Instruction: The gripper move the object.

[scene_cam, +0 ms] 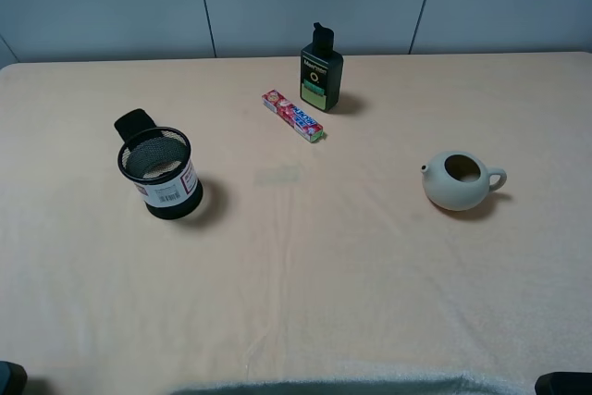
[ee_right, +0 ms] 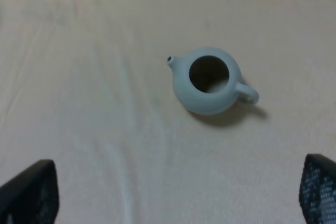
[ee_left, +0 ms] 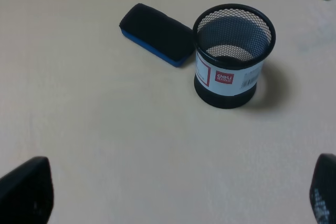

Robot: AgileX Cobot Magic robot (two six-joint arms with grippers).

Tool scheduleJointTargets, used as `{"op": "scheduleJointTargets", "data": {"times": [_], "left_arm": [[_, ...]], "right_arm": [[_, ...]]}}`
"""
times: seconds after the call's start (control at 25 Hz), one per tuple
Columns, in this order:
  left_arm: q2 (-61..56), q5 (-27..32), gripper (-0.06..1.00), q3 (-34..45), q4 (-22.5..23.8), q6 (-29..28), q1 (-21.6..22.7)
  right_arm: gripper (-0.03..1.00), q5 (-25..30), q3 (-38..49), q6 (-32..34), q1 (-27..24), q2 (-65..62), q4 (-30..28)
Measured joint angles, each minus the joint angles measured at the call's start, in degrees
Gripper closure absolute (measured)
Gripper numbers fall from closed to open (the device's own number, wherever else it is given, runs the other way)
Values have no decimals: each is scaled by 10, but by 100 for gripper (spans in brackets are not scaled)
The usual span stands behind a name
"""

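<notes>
The black wire-mesh pen cup with a white and red barcode label stands upright at the left of the table; it also shows in the left wrist view. My left gripper is open, its two dark fingertips wide apart at the frame's lower corners, well short of the cup and holding nothing. My right gripper is open and empty, its fingertips at the frame's corners, back from the pale grey-blue teapot. In the exterior view only small dark parts of the arms show at the bottom corners.
A black and blue eraser lies just behind the cup. A dark green bottle and a red candy pack sit at the back centre. The pale grey-blue teapot is at the right on the beige cloth.
</notes>
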Motion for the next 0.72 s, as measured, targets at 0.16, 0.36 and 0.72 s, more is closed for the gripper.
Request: {"op": "scheduleJointTargets", "data": {"times": [0.16,0.36,0.72], "left_arm": [[0,0,-5,0,0,0,0],[0,0,-5,0,0,0,0],[0,0,-5,0,0,0,0]], "right_arm": [[27,0,28,1,0,-45,0],[27,0,68,1,-16,-87,0],[27,-25,146,-22,-173,-179,0]]}}
